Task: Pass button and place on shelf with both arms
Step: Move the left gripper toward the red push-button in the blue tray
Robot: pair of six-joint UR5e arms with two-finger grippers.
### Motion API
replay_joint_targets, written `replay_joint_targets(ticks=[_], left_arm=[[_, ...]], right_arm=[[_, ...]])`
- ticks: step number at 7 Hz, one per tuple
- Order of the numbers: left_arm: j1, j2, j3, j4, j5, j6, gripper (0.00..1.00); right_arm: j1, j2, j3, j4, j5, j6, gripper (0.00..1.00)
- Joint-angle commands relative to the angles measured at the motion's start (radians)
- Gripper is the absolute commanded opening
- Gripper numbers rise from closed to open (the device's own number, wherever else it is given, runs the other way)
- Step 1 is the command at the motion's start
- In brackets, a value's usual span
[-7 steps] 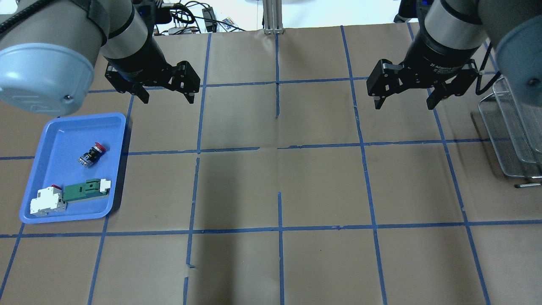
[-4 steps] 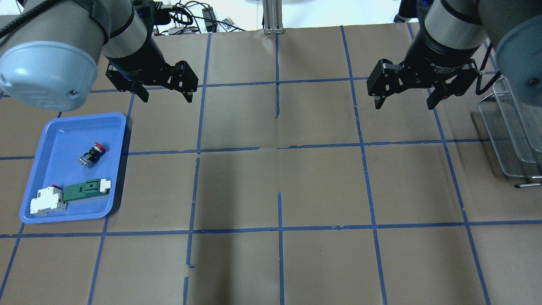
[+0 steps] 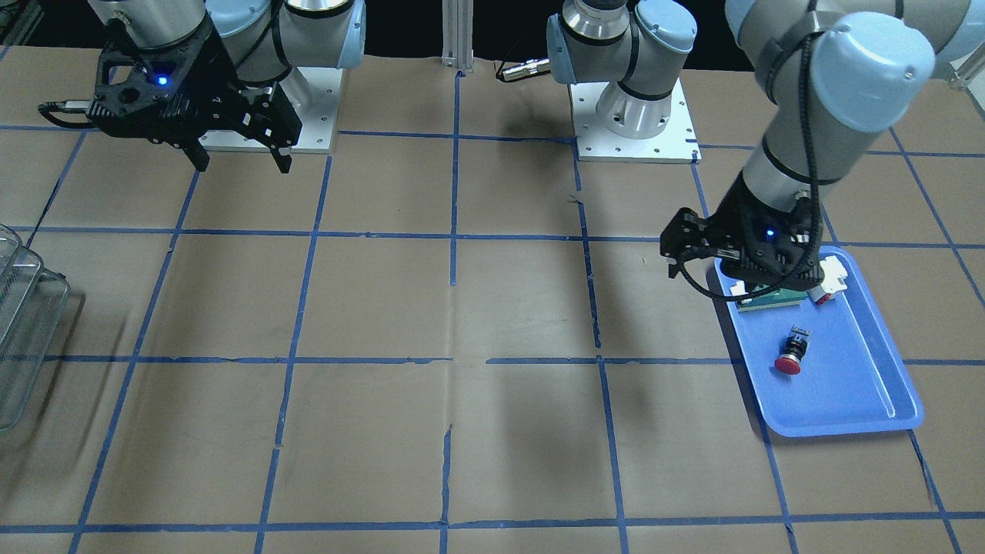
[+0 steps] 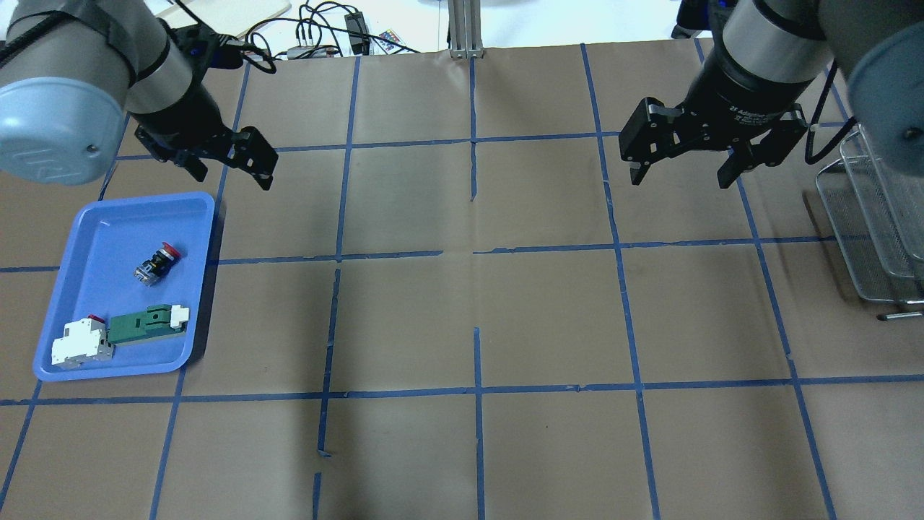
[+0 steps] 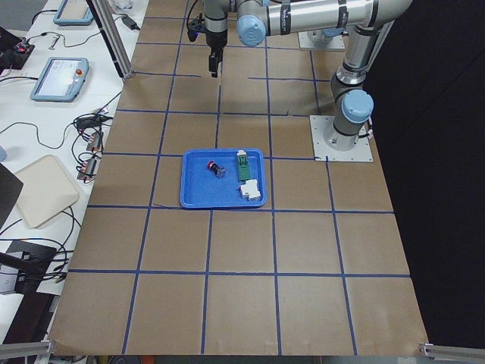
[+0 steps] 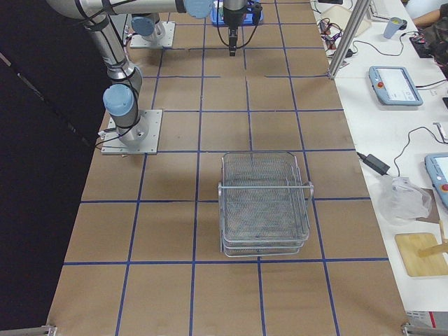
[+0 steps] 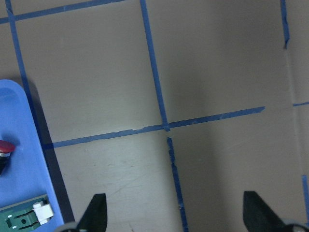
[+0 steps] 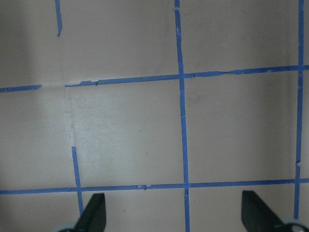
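Note:
The button (image 4: pixel 157 262), red cap on a black body, lies on its side in the blue tray (image 4: pixel 108 231); it also shows in the front view (image 3: pixel 793 352) and at the left edge of the left wrist view (image 7: pixel 5 147). My left gripper (image 4: pixel 232 177) is open and empty, held above the table just past the tray's far right corner, apart from the button. My right gripper (image 4: pixel 678 180) is open and empty, high over the right half of the table. The wire mesh shelf (image 4: pixel 877 217) stands at the table's right edge, also in the right side view (image 6: pixel 264 203).
A green-and-white connector part (image 4: pixel 144 325) and a white block (image 4: pixel 79 343) lie in the tray's near end, below the button. Brown paper with a blue tape grid covers the table. Cables lie past the far edge.
My left gripper has moved left, from over the grid line to the tray's far right corner, still open. The right gripper has barely shifted. The button has not moved.

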Motion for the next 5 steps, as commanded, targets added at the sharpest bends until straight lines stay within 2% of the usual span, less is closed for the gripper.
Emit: replay_joint_targets(ticks=[1, 3, 5], left_arm=[[0.188, -0.037, -0.106, 0.137, 0.005, 0.296, 1.00], [0.278, -0.081, -0.222, 0.347, 0.005, 0.519, 1.00], [0.386, -0.132, -0.292, 0.460, 0.002, 0.772, 1.00]], right_arm=[[0.000, -0.002, 0.000, -0.001, -0.005, 0.000, 1.00], [0.002, -0.002, 0.000, -0.006, -0.004, 0.000, 1.00], [0.002, -0.002, 0.000, 0.004, -0.005, 0.000, 1.00]])
